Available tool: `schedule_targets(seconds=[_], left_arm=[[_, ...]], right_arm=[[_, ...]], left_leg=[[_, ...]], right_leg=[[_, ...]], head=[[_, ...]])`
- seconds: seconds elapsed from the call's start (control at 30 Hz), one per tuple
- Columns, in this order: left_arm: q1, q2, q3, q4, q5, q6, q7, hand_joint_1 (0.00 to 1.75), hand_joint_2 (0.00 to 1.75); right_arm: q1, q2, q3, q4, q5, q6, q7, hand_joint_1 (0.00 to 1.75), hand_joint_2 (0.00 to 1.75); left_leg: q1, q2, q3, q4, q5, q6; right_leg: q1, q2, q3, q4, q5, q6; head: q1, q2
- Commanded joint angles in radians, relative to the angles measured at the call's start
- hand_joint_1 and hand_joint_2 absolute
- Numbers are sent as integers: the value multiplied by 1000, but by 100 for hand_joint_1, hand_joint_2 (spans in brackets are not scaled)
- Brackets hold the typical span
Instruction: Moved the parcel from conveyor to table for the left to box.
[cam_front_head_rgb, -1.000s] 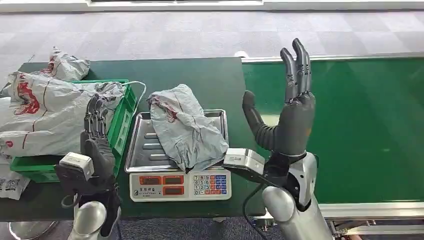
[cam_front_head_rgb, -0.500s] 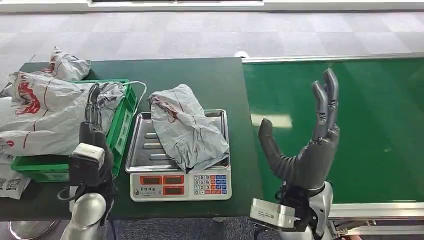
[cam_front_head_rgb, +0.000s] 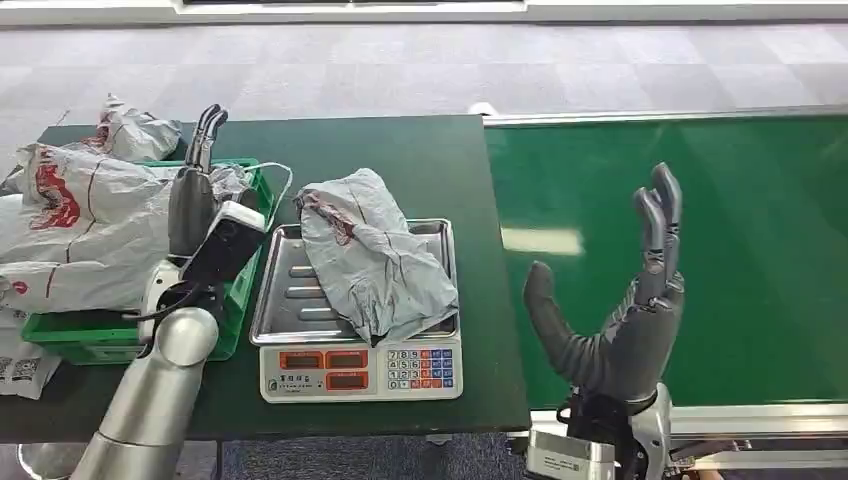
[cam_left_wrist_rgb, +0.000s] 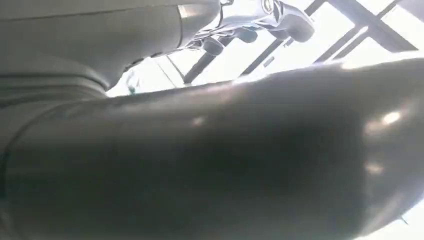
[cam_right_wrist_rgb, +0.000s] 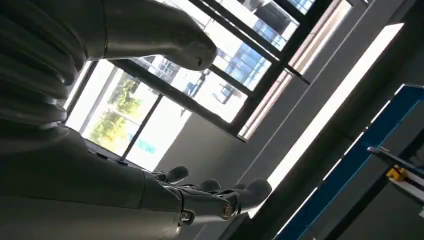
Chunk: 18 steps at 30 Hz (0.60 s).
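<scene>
A crumpled grey parcel (cam_front_head_rgb: 372, 252) with red marks lies on the steel tray of the scale (cam_front_head_rgb: 285, 285) on the dark table. My left hand (cam_front_head_rgb: 195, 190) is raised over the green crate (cam_front_head_rgb: 240, 262), fingers straight and together, holding nothing, to the left of the parcel. My right hand (cam_front_head_rgb: 625, 310) stands open, fingers pointing up and thumb spread, over the near edge of the green conveyor (cam_front_head_rgb: 720, 230), to the right of the scale. In the right wrist view the right hand (cam_right_wrist_rgb: 150, 197) is empty, fingers stretched toward windows. The left hand (cam_left_wrist_rgb: 210, 160) is a blurred grey mass in the left wrist view.
Several large grey and red parcels (cam_front_head_rgb: 85, 225) fill the green crate and spill over the table's left end. The scale's keypad and displays (cam_front_head_rgb: 365, 370) face the table's front edge. The conveyor belt bears no parcels.
My left hand has risen and moved forward over the crate, its wrist camera now on the side nearer the scale. My right hand has dropped back and to the right, away from the parcel.
</scene>
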Motion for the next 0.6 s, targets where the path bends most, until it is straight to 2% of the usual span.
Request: schedule_targets(seconds=[0.03,0.13,0.17,0.37,0.4,0.53,0.57,0.6], left_arm=[[-206,71,-111,279,-63,-73,37,0,0],[-351,77,-176,451,-97,-175,34,0,0],[-376,71,-178,480,-97,-182,33,0,0],[-381,71,-190,494,-103,-191,27,0,0],[-406,76,-214,521,-111,-237,29,0,175],[-566,62,-314,684,-126,-369,13,0,175],[-588,59,-330,702,-129,-392,9,0,0],[-608,56,-349,717,-136,-398,10,0,0]], right_arm=[[19,14,-58,-3,-13,27,-14,0,175],[35,10,-61,9,-30,30,-35,0,175],[38,8,-62,13,-34,26,-41,0,175],[37,6,-62,15,-39,27,-46,0,175],[33,5,-60,20,-42,29,-47,0,175],[4,-16,-60,21,-67,35,-47,0,175],[0,-18,-60,18,-69,41,-44,0,175],[-1,-18,-59,15,-69,46,-41,0,175]], left_leg=[[0,1,1,-1,1,1],[1,-2,-1,1,1,0],[1,-4,-2,1,2,1],[0,3,1,-1,1,1],[1,4,1,-2,1,1],[1,0,-2,1,1,1],[1,0,-3,2,1,1],[2,0,-4,2,1,1]], right_leg=[[1,-4,1,-2,0,-1],[1,-5,0,0,0,-1],[2,-9,1,-1,0,-1],[1,-1,1,-2,1,0],[1,0,2,-3,2,-1],[2,-3,-1,0,1,-1],[2,-3,-2,1,1,0],[2,-4,-2,0,1,0]], head=[[0,0],[0,0],[0,0],[0,0],[0,0],[0,0],[0,0],[0,0]])
